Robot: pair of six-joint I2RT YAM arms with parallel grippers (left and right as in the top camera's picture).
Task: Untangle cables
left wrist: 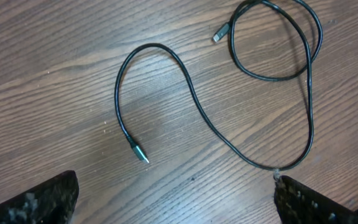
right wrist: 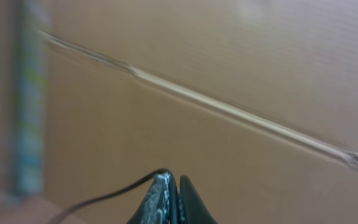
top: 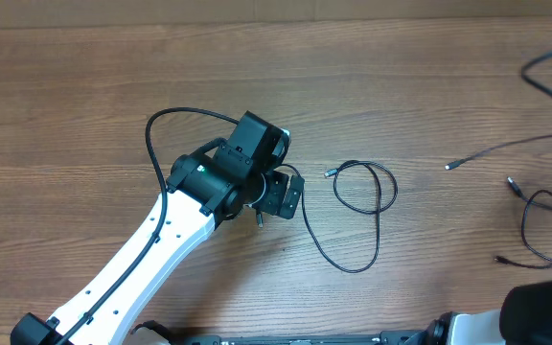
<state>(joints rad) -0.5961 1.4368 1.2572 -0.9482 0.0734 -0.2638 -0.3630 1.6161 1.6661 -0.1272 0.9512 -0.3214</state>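
Cables (left wrist: pixel 149 45) on wood table (top: pixel 84 96); left end effector (left wrist: pixel 176 193) apart above, right end effector (right wrist: pixel 178 186) pinched on one.

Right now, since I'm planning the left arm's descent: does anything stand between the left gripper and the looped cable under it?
Nothing visible does. The left gripper hangs open above the looped cable, which lies on the table with no other object between them.

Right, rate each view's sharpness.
Overhead: evenly lit and sharp, thin black looped cable crisp on the brown wooden table. Left wrist: sharp, wood grain clear. Right wrist: blurred brown background, only the black right gripper, shut on a thin black cord, readable.
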